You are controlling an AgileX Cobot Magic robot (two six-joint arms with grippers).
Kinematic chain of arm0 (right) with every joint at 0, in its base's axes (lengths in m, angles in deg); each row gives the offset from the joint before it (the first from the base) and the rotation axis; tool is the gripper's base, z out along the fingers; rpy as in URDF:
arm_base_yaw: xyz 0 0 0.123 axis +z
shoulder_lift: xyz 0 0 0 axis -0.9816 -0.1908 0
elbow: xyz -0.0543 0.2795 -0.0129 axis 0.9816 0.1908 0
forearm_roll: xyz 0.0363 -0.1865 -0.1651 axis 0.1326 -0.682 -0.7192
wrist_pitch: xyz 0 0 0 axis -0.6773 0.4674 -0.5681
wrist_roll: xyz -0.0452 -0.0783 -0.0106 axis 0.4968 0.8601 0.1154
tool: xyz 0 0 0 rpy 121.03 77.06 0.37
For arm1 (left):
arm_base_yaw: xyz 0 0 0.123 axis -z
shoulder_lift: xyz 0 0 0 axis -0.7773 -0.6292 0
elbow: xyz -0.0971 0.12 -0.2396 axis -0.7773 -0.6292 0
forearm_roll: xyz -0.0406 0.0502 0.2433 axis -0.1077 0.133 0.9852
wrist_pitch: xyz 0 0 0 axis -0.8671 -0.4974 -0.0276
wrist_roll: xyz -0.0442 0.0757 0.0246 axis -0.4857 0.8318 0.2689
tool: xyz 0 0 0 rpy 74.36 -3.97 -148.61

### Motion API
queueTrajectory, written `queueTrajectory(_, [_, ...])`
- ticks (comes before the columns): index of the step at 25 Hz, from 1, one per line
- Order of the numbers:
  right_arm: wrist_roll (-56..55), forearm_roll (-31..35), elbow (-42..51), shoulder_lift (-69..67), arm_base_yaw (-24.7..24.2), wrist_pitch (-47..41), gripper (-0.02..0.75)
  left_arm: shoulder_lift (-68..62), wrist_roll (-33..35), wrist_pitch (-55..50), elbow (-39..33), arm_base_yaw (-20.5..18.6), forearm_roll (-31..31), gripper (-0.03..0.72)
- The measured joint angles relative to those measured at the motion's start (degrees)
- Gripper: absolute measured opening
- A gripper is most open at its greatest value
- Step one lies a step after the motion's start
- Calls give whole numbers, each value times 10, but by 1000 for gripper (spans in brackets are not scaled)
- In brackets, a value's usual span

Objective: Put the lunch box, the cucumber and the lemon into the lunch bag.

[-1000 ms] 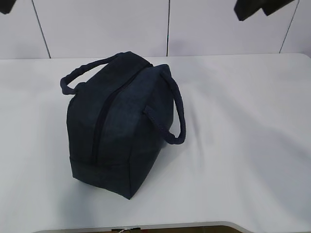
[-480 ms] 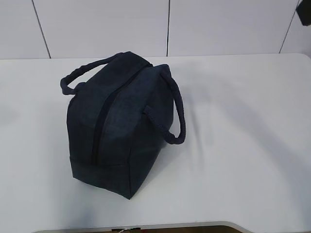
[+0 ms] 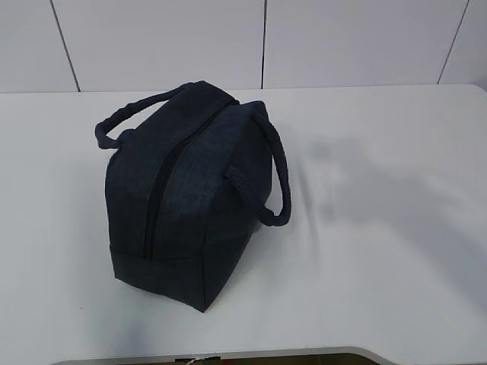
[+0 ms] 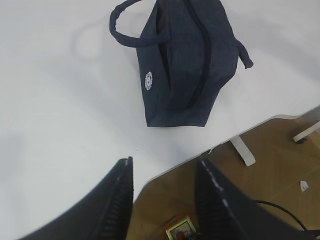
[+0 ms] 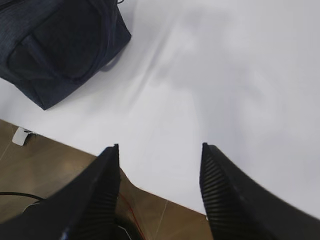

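White table [image 3: 380, 228], panelled wall [image 3: 152, 46], wooden floor [image 4: 280, 165]

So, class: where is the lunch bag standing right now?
In the exterior view the lunch bag stands alone on the white table, left of centre and near its front edge, zipper closed, with both grippers out of that view.

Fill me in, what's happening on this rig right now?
Nothing is being handled at the moment. The lunch bag sits alone on the white table, zipped shut, handles flopped to either side. No lunch box, cucumber or lemon shows in any view, so they may be inside the bag, but that can't be confirmed. Both arms are up and away from the bag: the left gripper and right gripper hang over the table's front edge, jaws open and empty.
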Motion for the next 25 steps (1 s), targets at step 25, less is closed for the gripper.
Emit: queueTrajectory(25, [22, -2, 312, 369, 0, 53, 419, 312, 40, -7, -173, 0, 0, 237])
